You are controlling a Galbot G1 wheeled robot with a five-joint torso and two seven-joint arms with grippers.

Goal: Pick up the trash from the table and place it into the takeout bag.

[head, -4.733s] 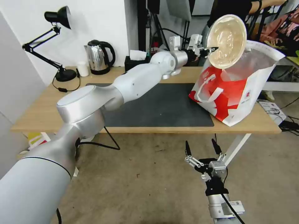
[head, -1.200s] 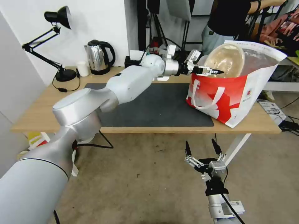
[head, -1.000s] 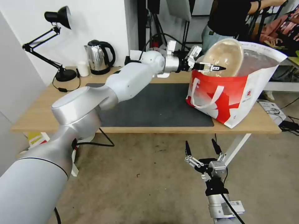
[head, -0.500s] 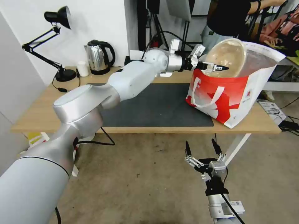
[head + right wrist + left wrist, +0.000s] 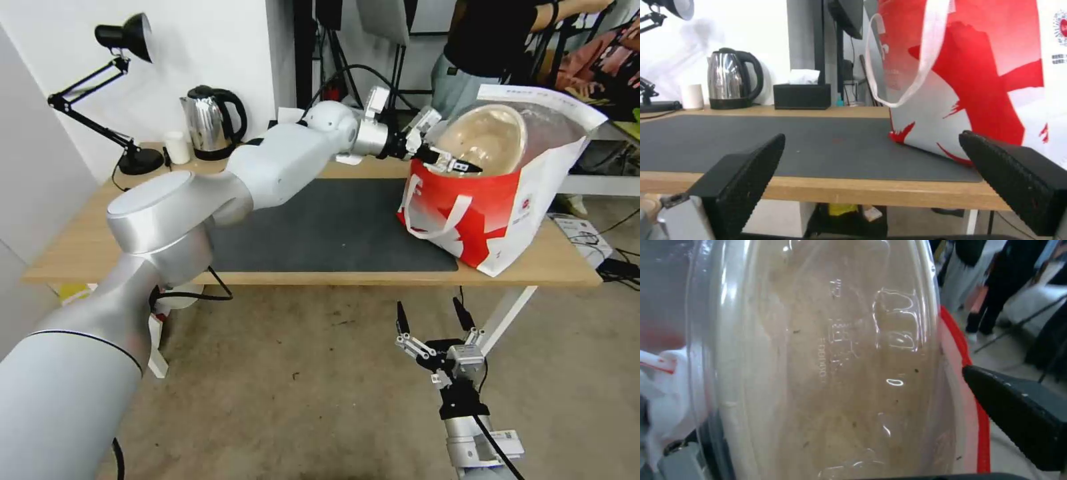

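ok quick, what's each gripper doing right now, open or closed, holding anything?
Left gripper: open, empty, by the clear plastic bowl, at the white-and-red takeout bag's mouth.
Right gripper: open, empty, low before the table.

The left gripper (image 5: 448,160) has brought the clear plastic bowl (image 5: 485,139) down from high above the takeout bag (image 5: 497,200) until it sits partly inside the bag's mouth, and the bag's near wall now stands straighter at the table's right end.
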